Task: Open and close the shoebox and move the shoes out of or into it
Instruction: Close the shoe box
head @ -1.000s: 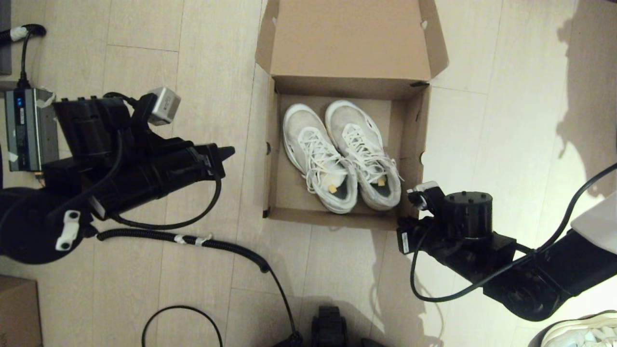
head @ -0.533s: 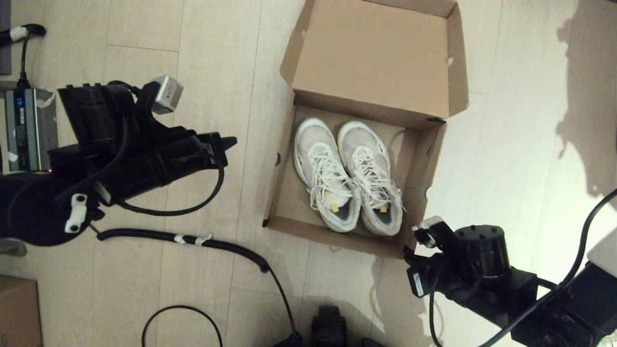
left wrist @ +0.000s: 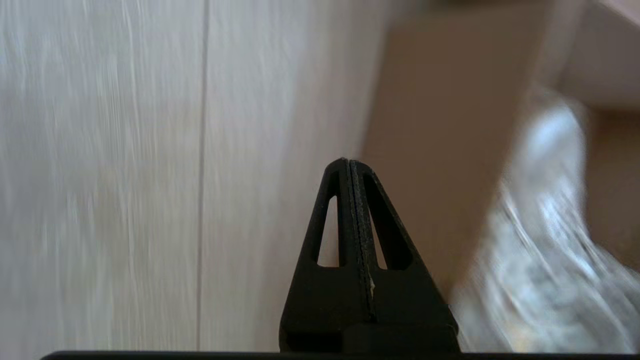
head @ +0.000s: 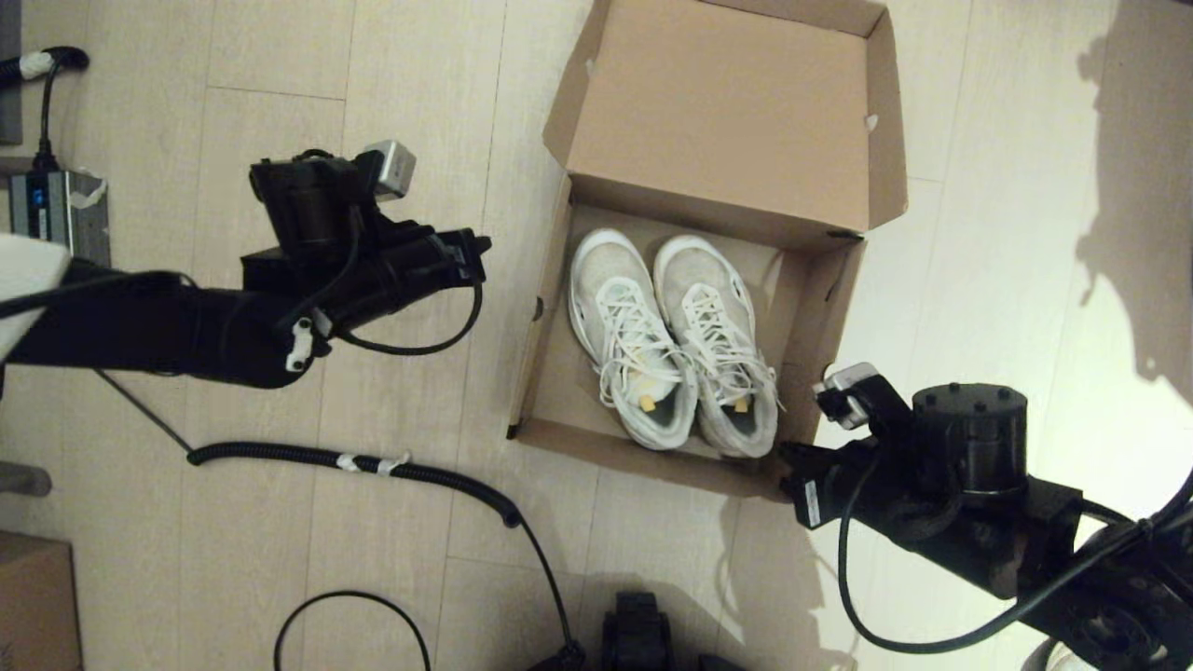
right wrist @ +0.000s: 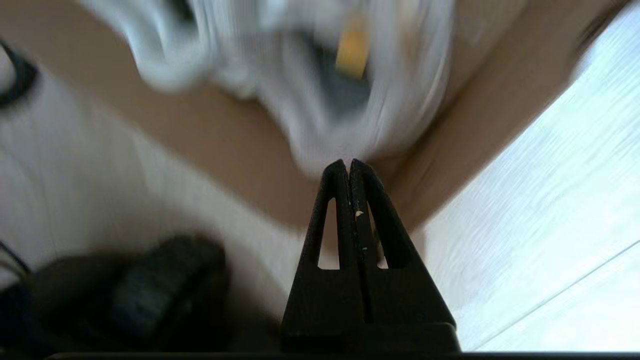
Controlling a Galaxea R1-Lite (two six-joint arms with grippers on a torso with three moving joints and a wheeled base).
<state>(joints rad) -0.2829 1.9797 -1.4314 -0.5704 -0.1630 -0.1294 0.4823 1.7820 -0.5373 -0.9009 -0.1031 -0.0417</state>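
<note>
Where pale plank floor (head: 401,93) spreads, the open shoebox (head: 736,112) sits — cable (head: 373,461) nearby.

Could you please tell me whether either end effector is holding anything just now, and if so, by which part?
Nothing is held. The left end effector and the right end effector are both shut on nothing, beside the large brown cardboard shoebox.

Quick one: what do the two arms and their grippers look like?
Both arms are matte black with looped black cables and a small grey camera block at each wrist. Left gripper and right gripper: black tapered fingers with triangular cut-outs. The left arm has a white clip.
</note>
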